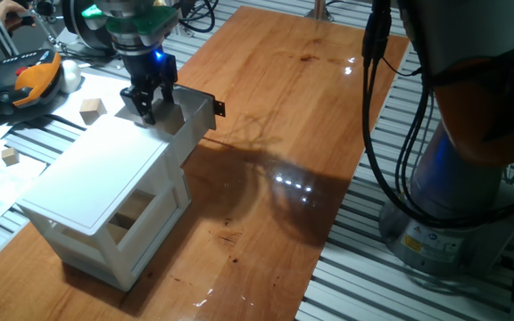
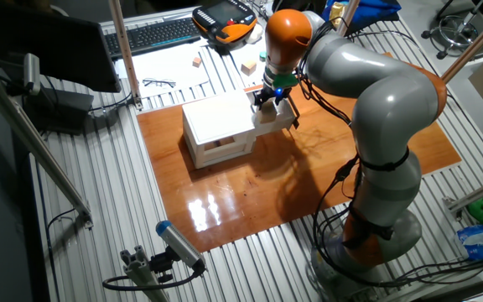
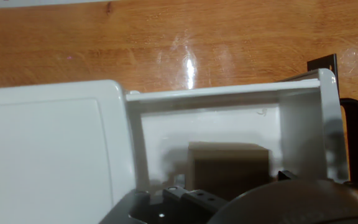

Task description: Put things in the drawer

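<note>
While half-hidden, cube [image 3: 229, 167] in drawer [image 3: 229, 124]

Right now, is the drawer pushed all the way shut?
No, the drawer sticks out from the cabinet, open at the top.

cube [image 3: 229, 167] partly hidden, perhaps resting in drawer [image 3: 216, 118]

A black keyboard [image 2: 153, 33], eyeglasses [image 2: 158, 82] and an orange-black pendant [image 2: 223, 20] lie behind the wooden board [image 1: 319, 107].
</note>
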